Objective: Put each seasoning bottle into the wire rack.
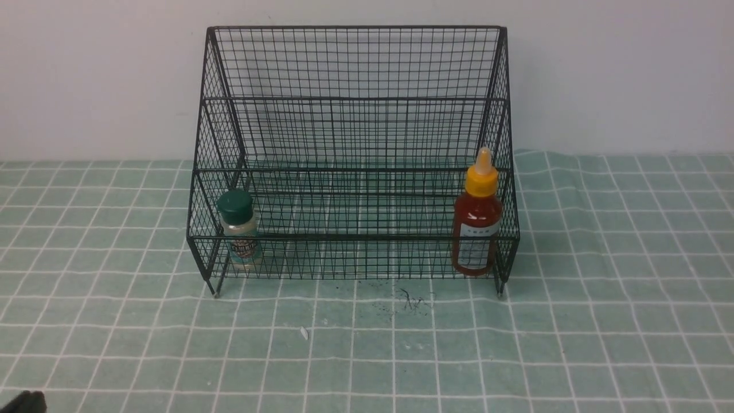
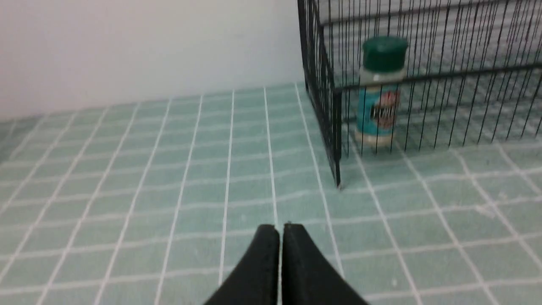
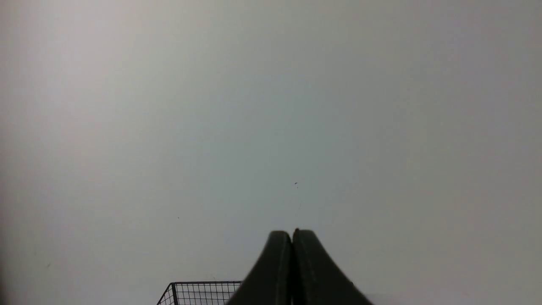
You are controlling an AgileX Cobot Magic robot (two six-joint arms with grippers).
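Observation:
The black wire rack [image 1: 352, 115] stands at the back of the table against the wall. The small shaker jar with the dark green cap [image 1: 238, 229] stands upright in the rack's bottom tier at its left end; it also shows in the left wrist view [image 2: 380, 91]. The red-brown squeeze bottle with the yellow nozzle cap [image 1: 477, 221] stands upright in the bottom tier at the right end. My left gripper [image 2: 280, 228] is shut and empty, low over the cloth, well in front of the rack's left corner [image 2: 334, 127]. My right gripper [image 3: 292, 233] is shut and empty, pointed at the wall above the rack's top edge [image 3: 199, 290].
A green checked cloth [image 1: 367, 344] covers the table. Dark smudges [image 1: 410, 301] and a small white scrap [image 1: 304, 332] lie on it in front of the rack. A plain wall [image 1: 602, 74] rises behind. A dark bit of my left arm [image 1: 23, 402] shows at the bottom left corner.

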